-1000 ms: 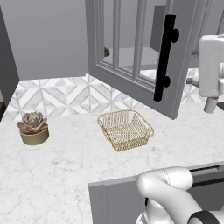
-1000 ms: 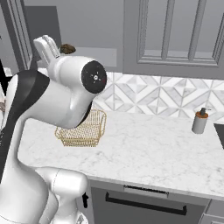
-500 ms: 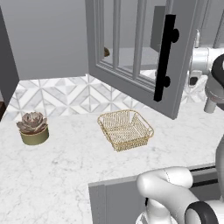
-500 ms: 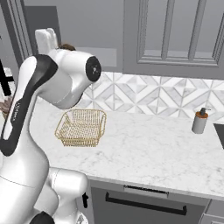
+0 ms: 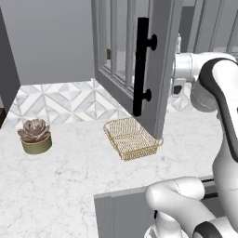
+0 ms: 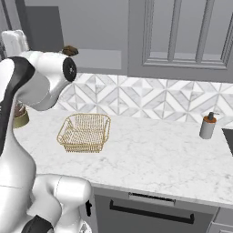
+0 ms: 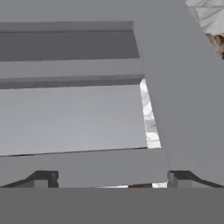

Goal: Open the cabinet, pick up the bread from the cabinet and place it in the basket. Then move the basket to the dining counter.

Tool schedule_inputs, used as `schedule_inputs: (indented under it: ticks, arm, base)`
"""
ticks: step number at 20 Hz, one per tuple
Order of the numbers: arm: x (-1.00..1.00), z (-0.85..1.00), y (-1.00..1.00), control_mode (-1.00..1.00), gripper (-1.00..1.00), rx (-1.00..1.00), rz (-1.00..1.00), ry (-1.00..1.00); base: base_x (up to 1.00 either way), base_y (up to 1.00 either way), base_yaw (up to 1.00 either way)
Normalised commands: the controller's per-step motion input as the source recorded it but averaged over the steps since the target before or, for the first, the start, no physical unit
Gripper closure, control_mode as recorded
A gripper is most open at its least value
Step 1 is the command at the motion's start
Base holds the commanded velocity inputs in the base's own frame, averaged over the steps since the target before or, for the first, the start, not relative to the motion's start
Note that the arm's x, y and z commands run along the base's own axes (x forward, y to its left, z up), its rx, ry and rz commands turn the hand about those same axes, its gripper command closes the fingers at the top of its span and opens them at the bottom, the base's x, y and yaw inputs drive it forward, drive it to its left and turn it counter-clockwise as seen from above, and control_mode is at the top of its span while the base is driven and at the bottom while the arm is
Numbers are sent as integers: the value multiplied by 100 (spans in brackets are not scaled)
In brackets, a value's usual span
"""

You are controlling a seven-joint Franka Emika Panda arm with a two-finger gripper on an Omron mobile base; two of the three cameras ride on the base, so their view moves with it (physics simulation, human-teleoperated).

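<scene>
White marble worktop (image 6: 150, 154) carries the gold basket (image 6: 85, 132) below patterned tiles (image 6: 136, 98).

- Arm rises from the base, elbow bent high, forearm reaching forward at upper-cabinet height.
- Wrist and hand level, roughly horizontal in the left base view; the hand's far end is hidden there, so its exact tilt is uncertain.
- Gripper (image 7: 111, 177): both dark fingertips (image 7: 43, 178) in the hand view, one at each side of the frame bottom.
- Jaws spread wide apart.
- Nothing sits between the fingertips; no contact seen at either pad.
</scene>
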Motion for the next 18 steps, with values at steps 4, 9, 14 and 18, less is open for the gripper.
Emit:
schedule_inputs:
  ticks: [4, 9, 14, 18]
  arm:
    - [25, 0, 97, -100, -100, -11, -2, -17]
    - [37, 0, -27, -100, -100, -18, -6, -15]
    - [1, -1, -95, -100, -100, -27, 0, -30]
    - [44, 0, -54, -100, -100, -38, -4, -40]
  base:
    - [0, 0, 0]
    - [0, 0, 0]
    - [0, 0, 0]
    - [0, 0, 0]
